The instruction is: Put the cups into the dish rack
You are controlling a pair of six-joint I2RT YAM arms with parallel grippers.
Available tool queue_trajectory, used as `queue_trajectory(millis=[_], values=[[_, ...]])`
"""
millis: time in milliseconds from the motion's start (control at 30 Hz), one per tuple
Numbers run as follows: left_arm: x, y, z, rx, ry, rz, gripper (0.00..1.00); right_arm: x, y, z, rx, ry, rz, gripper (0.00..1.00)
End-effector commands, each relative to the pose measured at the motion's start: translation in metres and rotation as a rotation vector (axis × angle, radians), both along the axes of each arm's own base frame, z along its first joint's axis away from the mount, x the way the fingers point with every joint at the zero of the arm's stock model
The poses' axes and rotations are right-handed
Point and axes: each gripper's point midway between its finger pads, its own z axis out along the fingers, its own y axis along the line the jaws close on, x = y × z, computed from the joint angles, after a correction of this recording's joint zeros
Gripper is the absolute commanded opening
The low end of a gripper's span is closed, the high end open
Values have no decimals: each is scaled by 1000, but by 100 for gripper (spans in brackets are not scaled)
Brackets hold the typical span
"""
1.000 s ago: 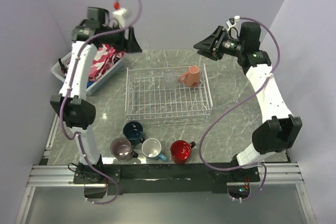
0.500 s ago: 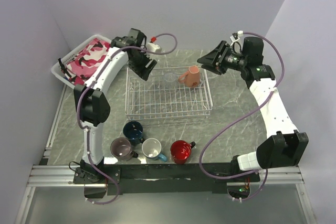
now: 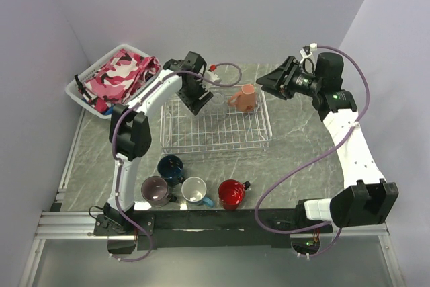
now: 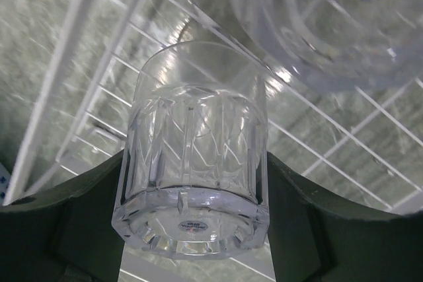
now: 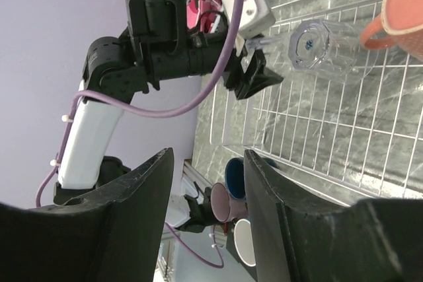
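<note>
The grey marble table (image 3: 302, 146) carries a white wire rack (image 3: 216, 147) at centre and a white basket (image 3: 75, 91) at upper left. Near the bottom edge stand a navy mug (image 3: 170, 167), mauve mug (image 3: 156, 191), white mug (image 3: 195, 191) and red mug (image 3: 231, 193).

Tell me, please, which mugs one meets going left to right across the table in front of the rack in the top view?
mauve mug → navy mug → white mug → red mug
</note>
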Motion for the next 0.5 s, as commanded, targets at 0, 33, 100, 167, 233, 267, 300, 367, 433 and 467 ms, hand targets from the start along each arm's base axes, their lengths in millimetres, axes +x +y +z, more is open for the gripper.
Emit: queue_trajectory(millis=[0, 33, 100, 167, 233, 267, 300, 367, 433, 467], values=[[25, -6, -2, -14, -92, 4, 1, -8, -1, 16, 14, -68, 3, 54], [30, -9, 0, -31, -112, 14, 1, -8, -2, 17, 15, -73, 3, 54], [32, -16, -2, -59, -111, 10, 1, -7, -2, 16, 11, -70, -1, 54], [33, -22, -3, -83, -101, 10, 1, -8, -3, 14, 9, -62, -3, 54], [32, -29, -2, -114, -95, 8, 1, -8, -3, 13, 12, -62, -3, 54], [31, -33, -5, -123, -89, 3, 1, -7, -3, 13, 12, -59, -4, 54], [30, -36, -5, -138, -82, -3, 1, -7, -4, 12, 10, -57, -7, 54], [28, -41, -7, -159, -72, 0, 8, -7, -3, 11, 12, -54, -1, 54], [24, -47, -7, -192, -53, -12, 38, -5, -3, 9, 12, -49, -1, 54], [24, -48, -7, -199, -46, -11, 50, -5, -3, 9, 12, -49, -1, 54]])
